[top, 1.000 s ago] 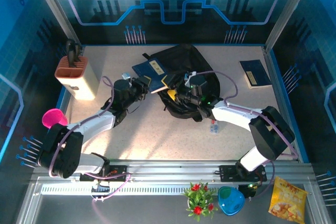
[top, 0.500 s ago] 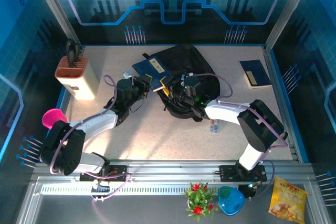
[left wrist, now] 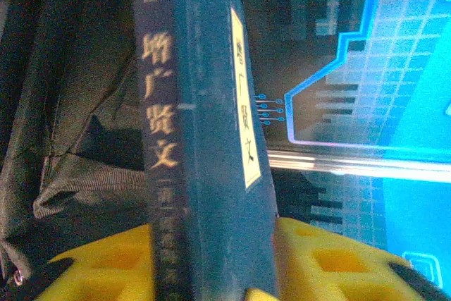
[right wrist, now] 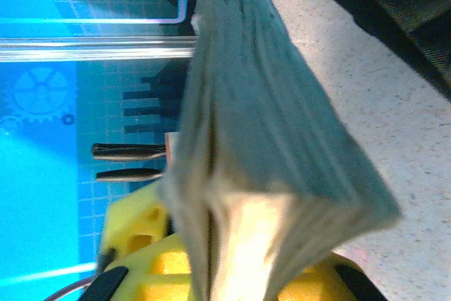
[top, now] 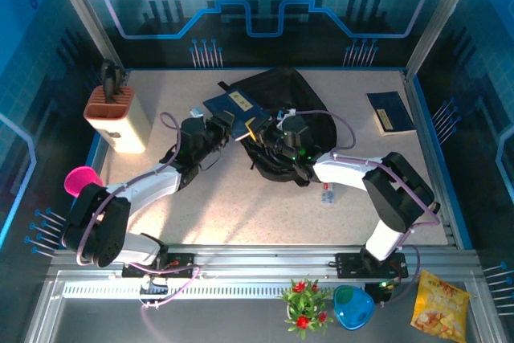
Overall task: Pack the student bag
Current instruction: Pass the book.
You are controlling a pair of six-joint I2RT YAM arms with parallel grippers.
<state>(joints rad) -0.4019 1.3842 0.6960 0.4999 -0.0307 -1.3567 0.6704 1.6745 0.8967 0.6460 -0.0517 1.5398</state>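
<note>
The student bag [top: 295, 98] is a black soft backpack lying at the table's middle back. A blue book [top: 233, 104] with a pale title label is held tilted over the bag's left side. My left gripper [top: 223, 128] is shut on the book's near edge. In the left wrist view the book [left wrist: 204, 139] stands spine-on between the yellow fingers [left wrist: 91, 266], with black bag fabric [left wrist: 77, 103] to its left. My right gripper [top: 261, 130] meets the book's right corner. In the right wrist view the fanned pages of the book [right wrist: 268, 103] sit in that gripper [right wrist: 239, 259], with the bag [right wrist: 394, 5] at top right.
A second blue book [top: 391, 110] lies at the back right. An orange-and-white holder [top: 116, 114] stands at the back left, with a pink cup [top: 83, 178] at the left edge. A small item [top: 326, 195] lies near the right arm. A plant [top: 303, 304], blue bowl [top: 352, 307] and snack bag [top: 439, 304] sit in front.
My right gripper has shifted only slightly at the book's corner. The left gripper has edged up and right with the book.
</note>
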